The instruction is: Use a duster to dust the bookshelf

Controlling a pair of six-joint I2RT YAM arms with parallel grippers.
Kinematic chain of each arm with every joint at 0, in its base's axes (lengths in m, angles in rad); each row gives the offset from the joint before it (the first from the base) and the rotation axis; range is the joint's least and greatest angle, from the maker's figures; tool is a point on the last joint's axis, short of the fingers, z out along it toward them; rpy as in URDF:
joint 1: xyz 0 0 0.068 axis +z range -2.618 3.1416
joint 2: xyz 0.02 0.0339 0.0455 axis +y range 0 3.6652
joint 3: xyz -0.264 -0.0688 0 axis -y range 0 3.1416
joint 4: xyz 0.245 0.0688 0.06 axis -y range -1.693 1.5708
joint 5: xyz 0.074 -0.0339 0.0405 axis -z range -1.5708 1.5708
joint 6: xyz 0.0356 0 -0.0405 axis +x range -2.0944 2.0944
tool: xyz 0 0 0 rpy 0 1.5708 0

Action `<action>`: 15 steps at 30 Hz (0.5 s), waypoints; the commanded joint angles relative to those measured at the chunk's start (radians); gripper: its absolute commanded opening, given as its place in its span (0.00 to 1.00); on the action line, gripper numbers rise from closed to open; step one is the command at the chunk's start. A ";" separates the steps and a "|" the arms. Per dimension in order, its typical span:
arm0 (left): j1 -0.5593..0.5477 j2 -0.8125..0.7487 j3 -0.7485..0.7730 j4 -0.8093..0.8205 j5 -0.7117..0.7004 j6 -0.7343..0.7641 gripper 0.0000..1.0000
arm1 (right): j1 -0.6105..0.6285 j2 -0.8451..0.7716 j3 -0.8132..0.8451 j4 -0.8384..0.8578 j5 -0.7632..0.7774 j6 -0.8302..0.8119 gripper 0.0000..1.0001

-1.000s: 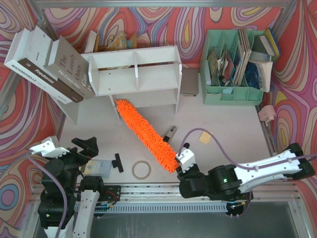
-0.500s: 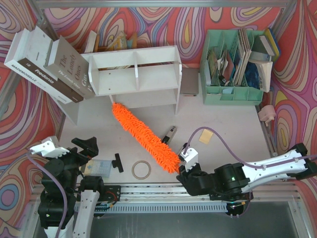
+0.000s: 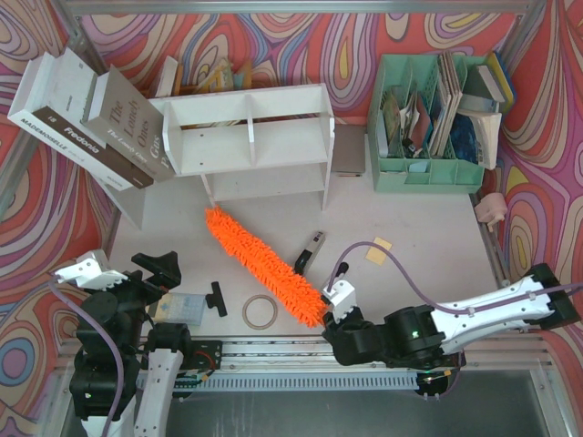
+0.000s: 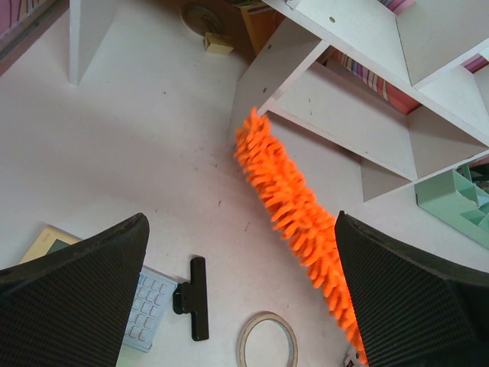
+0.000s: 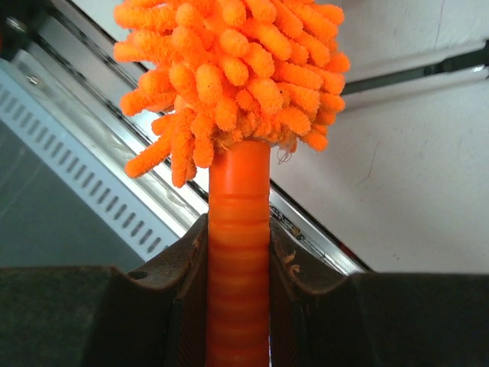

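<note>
Down by the near rail, the right gripper (image 5: 238,229) is clamped on the orange handle of the duster (image 3: 260,264). Its fluffy head runs diagonally up-left over the table (image 3: 428,218), tip near the bookshelf (image 3: 250,137), looks just shy of the lower left upright. Left gripper (image 4: 241,260) is spread wide with nothing in it.

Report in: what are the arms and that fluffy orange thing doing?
Right gripper shut on duster, at its handle. Left gripper open, empty. Fluffy tip just short of bookshelf. Tape roll beside duster, not in the way.
</note>
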 commanded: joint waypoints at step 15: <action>0.007 -0.004 -0.007 0.020 0.000 -0.003 0.98 | 0.006 0.018 -0.078 0.175 0.077 0.038 0.00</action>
